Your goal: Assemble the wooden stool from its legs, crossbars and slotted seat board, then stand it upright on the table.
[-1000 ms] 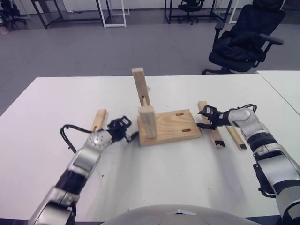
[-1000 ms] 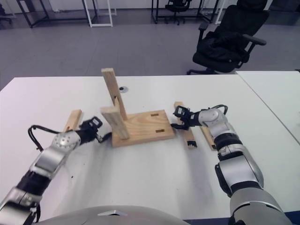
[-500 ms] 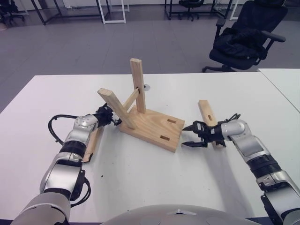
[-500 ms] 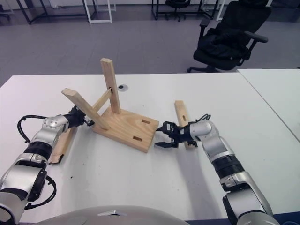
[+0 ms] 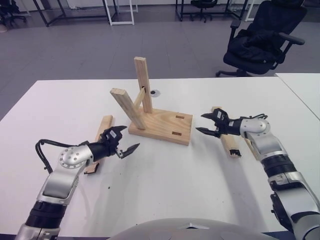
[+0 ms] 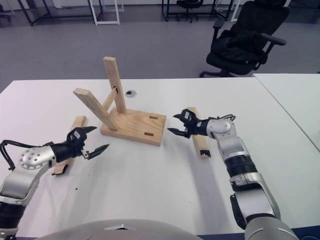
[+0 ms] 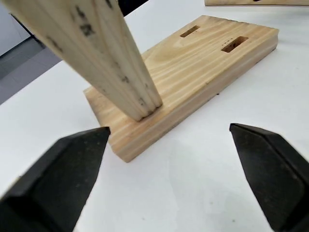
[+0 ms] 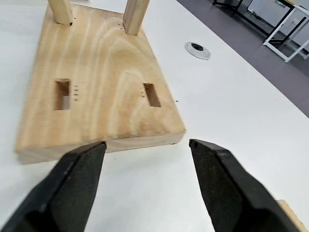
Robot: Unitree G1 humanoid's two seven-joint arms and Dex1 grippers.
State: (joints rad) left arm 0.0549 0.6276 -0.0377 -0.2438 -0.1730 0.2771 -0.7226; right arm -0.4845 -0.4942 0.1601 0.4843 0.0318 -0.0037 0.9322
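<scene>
White table [image 5: 165, 190] carrying stool parts. One loose stick [image 5: 103, 127] lying left. Left gripper [image 5: 132, 136] hovering beside it, fingers spread, empty. Seat board [image 5: 165, 125] lying centre: two legs [image 5: 141, 82] standing in it, one crossbar [image 5: 139, 100] joining them, two slots [image 5: 176, 133] showing bare. Right gripper [image 5: 199, 123] hovering spread, empty, beside second stick [image 5: 231, 145].

My left arm [image 5: 64, 174] reaches forward and inward, low. My left gripper [image 5: 132, 136] points right, fingers spread wide. My right arm [image 5: 271, 152] is bent inward. My right gripper [image 5: 199, 123] points left, fingers apart.
</scene>
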